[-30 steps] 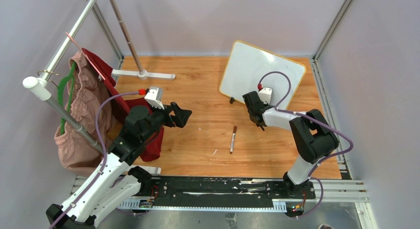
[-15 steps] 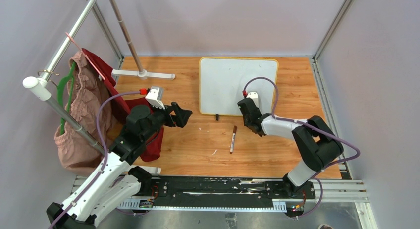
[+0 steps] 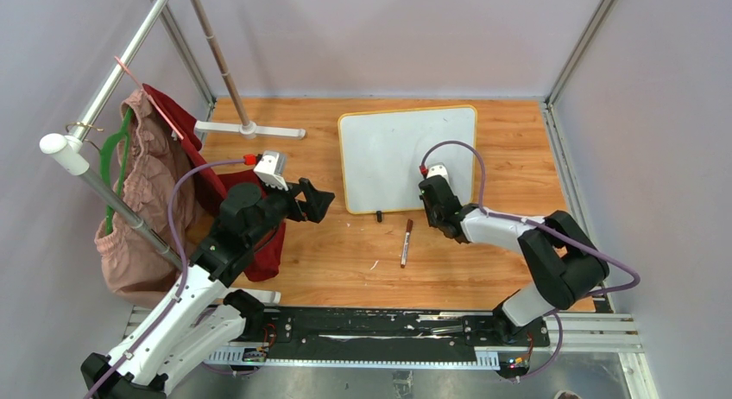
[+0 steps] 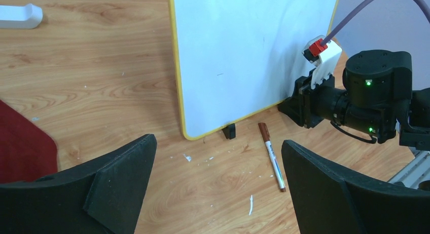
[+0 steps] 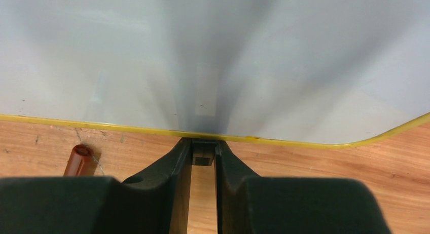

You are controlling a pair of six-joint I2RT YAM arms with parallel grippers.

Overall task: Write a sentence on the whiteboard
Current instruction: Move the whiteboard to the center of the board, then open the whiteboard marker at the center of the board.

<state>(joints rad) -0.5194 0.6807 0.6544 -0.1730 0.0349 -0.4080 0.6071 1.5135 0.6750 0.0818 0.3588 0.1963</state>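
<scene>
Swung round and dragged nearer since earlier frame: flat white rectangular whiteboard, yellow rim, now square at centre, blank, no sentence yet. Right gripper clamped on board's small black clip foot. Left gripper spread wide, empty. Positioning step. Next, likely: release foot, fetch slim brown-capped marker lying just beside near edge.

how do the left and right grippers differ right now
The left gripper is wide open and empty; the right gripper is pinched narrow on the whiteboard at its near edge. Left hangs away from the board, right touches it. Both are black.
</scene>
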